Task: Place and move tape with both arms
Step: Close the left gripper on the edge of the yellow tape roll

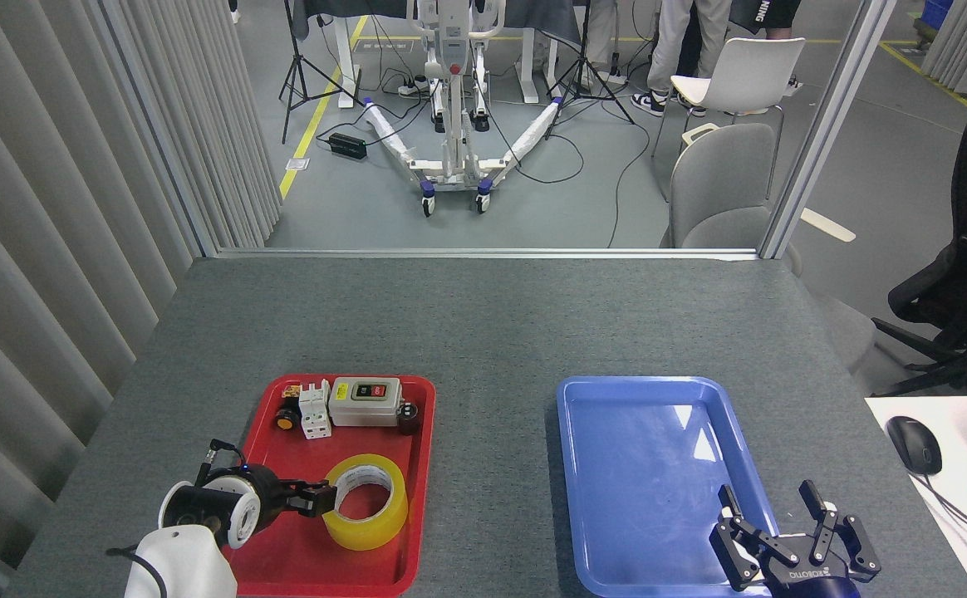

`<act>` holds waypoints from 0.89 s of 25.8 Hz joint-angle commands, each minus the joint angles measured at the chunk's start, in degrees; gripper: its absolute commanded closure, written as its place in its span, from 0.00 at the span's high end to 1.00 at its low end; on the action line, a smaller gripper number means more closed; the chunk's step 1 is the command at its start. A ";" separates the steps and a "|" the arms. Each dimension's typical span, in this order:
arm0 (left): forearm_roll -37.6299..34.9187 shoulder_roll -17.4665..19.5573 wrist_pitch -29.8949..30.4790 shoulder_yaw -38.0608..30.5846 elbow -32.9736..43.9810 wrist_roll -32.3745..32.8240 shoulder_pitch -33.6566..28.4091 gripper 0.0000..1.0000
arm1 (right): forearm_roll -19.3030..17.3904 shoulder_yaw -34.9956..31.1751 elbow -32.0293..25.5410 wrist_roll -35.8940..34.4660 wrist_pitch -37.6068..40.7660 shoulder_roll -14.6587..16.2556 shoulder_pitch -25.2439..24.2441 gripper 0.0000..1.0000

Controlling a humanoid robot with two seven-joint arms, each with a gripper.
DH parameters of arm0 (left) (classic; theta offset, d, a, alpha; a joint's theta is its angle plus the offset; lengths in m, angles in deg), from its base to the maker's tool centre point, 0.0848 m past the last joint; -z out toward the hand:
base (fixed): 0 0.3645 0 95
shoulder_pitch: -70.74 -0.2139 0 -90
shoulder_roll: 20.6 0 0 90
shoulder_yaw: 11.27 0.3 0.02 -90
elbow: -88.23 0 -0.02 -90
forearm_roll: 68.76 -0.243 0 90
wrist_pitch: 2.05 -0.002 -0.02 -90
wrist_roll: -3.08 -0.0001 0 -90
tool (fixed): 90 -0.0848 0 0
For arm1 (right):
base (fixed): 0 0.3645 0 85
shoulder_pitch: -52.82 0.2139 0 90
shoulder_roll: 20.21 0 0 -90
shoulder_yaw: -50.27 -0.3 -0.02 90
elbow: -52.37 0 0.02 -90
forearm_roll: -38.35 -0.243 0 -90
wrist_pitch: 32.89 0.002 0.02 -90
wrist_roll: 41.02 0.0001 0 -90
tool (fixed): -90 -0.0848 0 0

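While the left hand [317, 498] touches the tape [365, 502] (red tray [417, 432]).

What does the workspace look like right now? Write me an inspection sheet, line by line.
Surface: grey felt-like table, with a red tray on the left and a blue tray on the right; nothing in the blue tray.
Job's things: tape lies flat in the near part of the red tray.
Clutter: switch box, white block and small parts at the red tray's far end.
Grippers: left hand low, at the tape's left rim, jaw state unclear; right hand open over the blue tray's near corner.
Cables: thin black cable on the left arm.
Surroundings: chairs, floor cables, wheeled stand, mouse on a side desk.
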 commanded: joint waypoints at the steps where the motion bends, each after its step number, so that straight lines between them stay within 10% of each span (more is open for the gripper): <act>1: 0.74 0.05 0.80 -0.02 0.05 3.85 0.54 1.00 | 0.00 0.00 0.01 0.12 0.09 0.03 -0.08 1.00; 23: 3.55 -0.92 0.01 0.42 0.66 4.90 1.25 1.00 | 0.09 0.09 0.01 0.12 0.18 0.29 0.01 1.00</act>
